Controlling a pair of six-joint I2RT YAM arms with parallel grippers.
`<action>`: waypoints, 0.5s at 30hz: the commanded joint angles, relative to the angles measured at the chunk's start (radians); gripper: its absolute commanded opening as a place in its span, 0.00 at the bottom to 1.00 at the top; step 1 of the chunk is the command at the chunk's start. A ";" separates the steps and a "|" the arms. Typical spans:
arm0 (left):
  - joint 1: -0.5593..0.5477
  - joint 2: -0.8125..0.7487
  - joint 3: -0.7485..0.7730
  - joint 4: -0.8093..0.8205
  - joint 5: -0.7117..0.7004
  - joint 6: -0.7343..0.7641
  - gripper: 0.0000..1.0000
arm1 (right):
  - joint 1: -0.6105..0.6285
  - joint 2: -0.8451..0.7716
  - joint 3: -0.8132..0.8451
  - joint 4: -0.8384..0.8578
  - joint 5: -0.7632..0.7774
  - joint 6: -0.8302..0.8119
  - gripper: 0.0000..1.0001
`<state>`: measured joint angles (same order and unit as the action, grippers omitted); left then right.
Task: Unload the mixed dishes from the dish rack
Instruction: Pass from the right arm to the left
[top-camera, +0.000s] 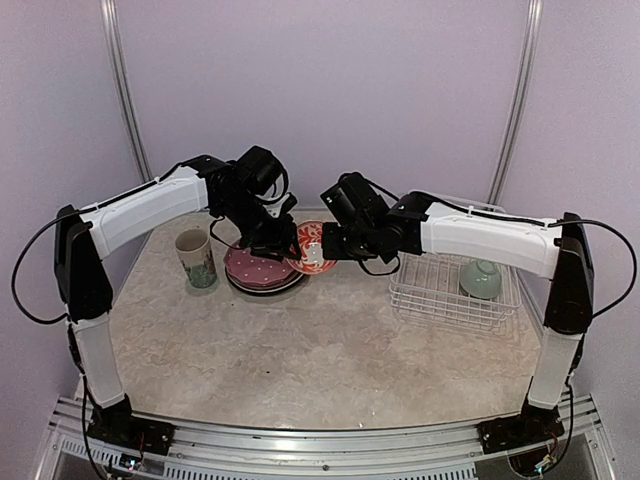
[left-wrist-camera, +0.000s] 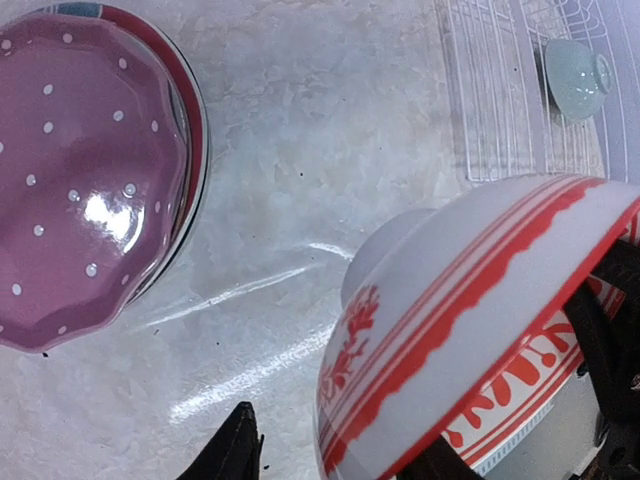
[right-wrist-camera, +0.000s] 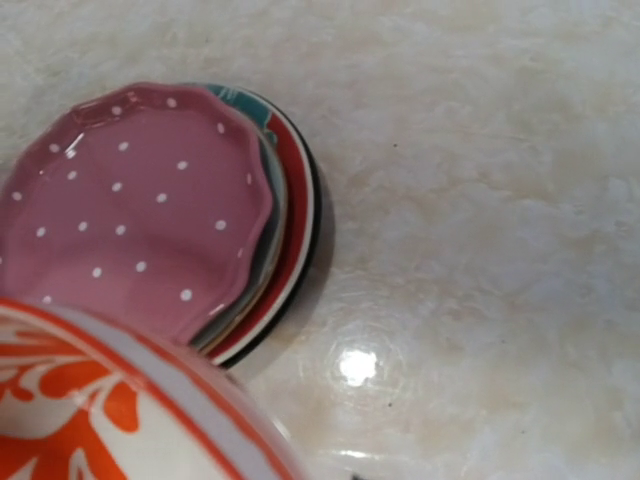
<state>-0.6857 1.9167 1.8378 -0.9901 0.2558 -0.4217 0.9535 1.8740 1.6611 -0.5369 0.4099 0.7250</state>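
From above, the right tool (top-camera: 328, 246) is clamped on a tilted white-and-red bowl (top-camera: 311, 250) at the right edge of the plate stack (top-camera: 262, 274). The left tool (top-camera: 266, 246) hovers over it. Only the left wrist view shows that tool's fingers (left-wrist-camera: 240, 448) apart (one half hidden behind the bowl). A mint bowl (top-camera: 481, 279) sits in the dish rack (top-camera: 430, 300), far right on the desk (top-camera: 300, 350).

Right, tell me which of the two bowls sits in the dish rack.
The mint green bowl, alone inside the dish rack; the red-patterned white bowl hangs outside it, beside the plate stack.
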 joint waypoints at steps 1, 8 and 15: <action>0.001 0.021 0.039 -0.040 -0.088 0.006 0.38 | 0.016 0.019 0.034 0.044 -0.001 0.008 0.00; -0.002 0.029 0.041 -0.046 -0.131 0.009 0.10 | 0.029 0.042 0.046 0.037 0.001 0.016 0.00; -0.003 0.032 0.046 -0.054 -0.159 0.012 0.00 | 0.030 0.043 0.045 0.038 0.002 0.017 0.08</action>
<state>-0.6891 1.9289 1.8572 -1.0275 0.1310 -0.4278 0.9733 1.9194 1.6733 -0.5285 0.4122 0.7399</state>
